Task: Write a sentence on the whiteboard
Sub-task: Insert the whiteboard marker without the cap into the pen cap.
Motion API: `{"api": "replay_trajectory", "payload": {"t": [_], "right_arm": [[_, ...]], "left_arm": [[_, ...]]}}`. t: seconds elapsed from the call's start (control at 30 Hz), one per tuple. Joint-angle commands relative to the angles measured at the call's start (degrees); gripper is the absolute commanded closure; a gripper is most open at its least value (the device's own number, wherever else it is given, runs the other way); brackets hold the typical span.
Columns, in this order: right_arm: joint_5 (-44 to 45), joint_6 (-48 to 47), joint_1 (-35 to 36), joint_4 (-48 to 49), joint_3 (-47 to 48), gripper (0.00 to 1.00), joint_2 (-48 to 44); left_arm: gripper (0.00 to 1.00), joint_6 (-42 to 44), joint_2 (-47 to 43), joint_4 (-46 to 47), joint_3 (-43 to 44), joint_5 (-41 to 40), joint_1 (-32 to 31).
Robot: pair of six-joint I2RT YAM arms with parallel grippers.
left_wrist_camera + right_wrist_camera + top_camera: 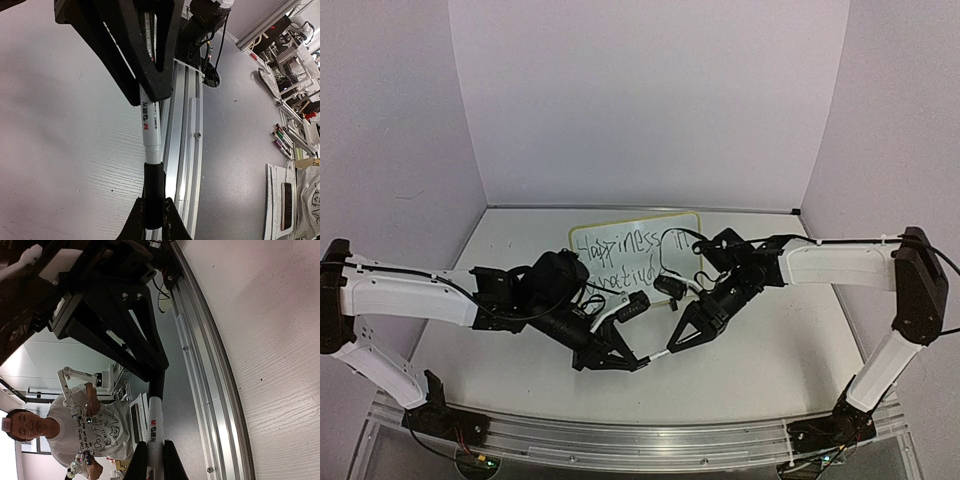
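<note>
Low in the centre of the top view, the two grippers meet tip to tip over the table (770, 350), each pinched narrowly on the same marker (660, 352). The left gripper (638, 362) clamps the black cap end, seen at the bottom edge of its wrist view (153, 220). The right gripper (678, 343) clamps the white barrel, which shows at the bottom of its own wrist view (152, 460). The marker (151, 125) runs straight between them, clear of the table.

Just above the grippers in the top view lies the whiteboard (640, 225), flat on the table towards the back wall. On it is the sentence (620, 245), in thin black handwriting in two lines. The upper line reads "Happiness in"; the arms partly cover the lower line, "gratitude".
</note>
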Motion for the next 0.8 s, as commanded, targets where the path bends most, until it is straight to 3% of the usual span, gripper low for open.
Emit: {"api": "replay_trajectory", "payload": {"t": [0.0, 0.77], "right_arm": [[-0.75, -0.71, 1.68, 0.49, 3.11, 1.0, 1.28], [-0.32, -0.39, 4.59, 0.64, 4.62, 1.0, 2.68]], "left_arm": [[1.0, 1.37, 0.91, 3.99, 3.63, -0.34, -0.26], [1.0, 1.92, 3.18, 12.26, 6.75, -2.03, -0.18]]}}
